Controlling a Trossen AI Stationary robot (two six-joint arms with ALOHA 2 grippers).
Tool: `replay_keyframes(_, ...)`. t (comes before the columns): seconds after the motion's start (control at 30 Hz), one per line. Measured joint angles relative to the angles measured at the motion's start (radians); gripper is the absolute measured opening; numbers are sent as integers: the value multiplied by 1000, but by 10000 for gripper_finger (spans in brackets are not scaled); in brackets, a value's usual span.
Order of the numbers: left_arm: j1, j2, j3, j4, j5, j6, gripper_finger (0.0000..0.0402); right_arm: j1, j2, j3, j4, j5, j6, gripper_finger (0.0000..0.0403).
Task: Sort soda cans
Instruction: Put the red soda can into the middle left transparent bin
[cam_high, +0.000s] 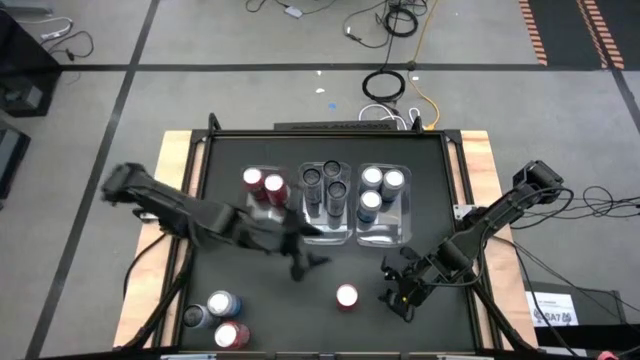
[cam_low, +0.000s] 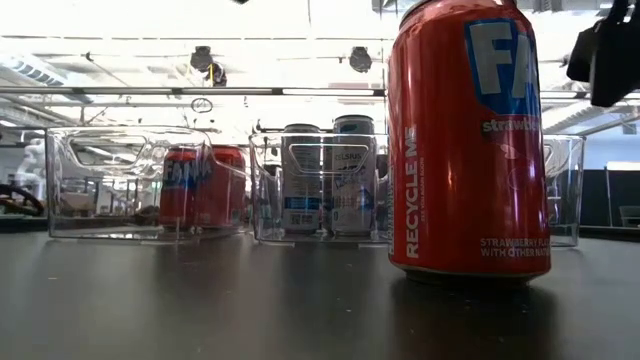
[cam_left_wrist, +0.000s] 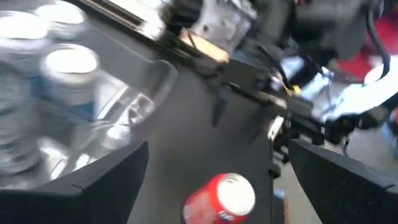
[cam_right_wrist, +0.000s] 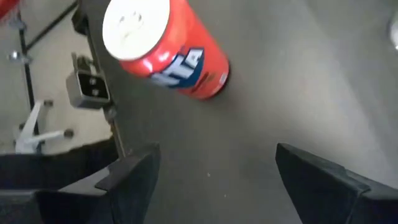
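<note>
A red soda can (cam_high: 346, 297) stands upright on the black table near the front, close before the low camera (cam_low: 470, 140). My right gripper (cam_high: 400, 290) hovers open just to its right, the can lying ahead of its fingers (cam_right_wrist: 165, 46). My left gripper (cam_high: 308, 262) hangs open above the table, left of and beyond the can, which shows between its fingers (cam_left_wrist: 221, 199). Three clear bins stand at the back: two red cans (cam_high: 262, 185) in the left one, several dark cans (cam_high: 327, 185) in the middle, three silver-blue cans (cam_high: 378, 190) in the right.
Three more cans stand together at the near left corner: silver-blue (cam_high: 222, 303), dark (cam_high: 195, 317), red (cam_high: 232, 335). The bins' clear walls (cam_low: 100, 180) rise in a row across the table's far half. Bare black table lies between the bins and the near edge.
</note>
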Motion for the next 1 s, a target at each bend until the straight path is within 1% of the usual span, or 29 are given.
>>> replay_keyframes(0.13,-26,188,234,-103,14,58,396,2,0,0,0,-28,-26,311)
replay_keyframes(0.23,-24,297,398,-255,42,81,396,6,0,0,0,-30,-27,311)
replay_keyframes(0.3,-20,363,480,-335,81,87,396,13,0,0,0,-30,-27,311)
replay_keyframes(0.37,-17,416,536,-393,111,89,396,19,0,0,0,-29,-27,311)
replay_keyframes(0.47,-14,470,573,-392,156,88,396,31,0,0,0,-29,-23,311)
replay_keyframes(0.57,-15,506,574,-359,173,77,396,40,0,0,1,-29,-9,311)
replay_keyframes(0.73,-16,531,572,-353,181,-21,396,54,0,0,2,-26,9,311)
replay_keyframes(0.9,-9,532,572,-355,171,-14,396,68,0,0,4,5,36,311)
replay_keyframes(1.0,-7,533,572,-355,157,81,396,71,0,0,8,8,37,311)
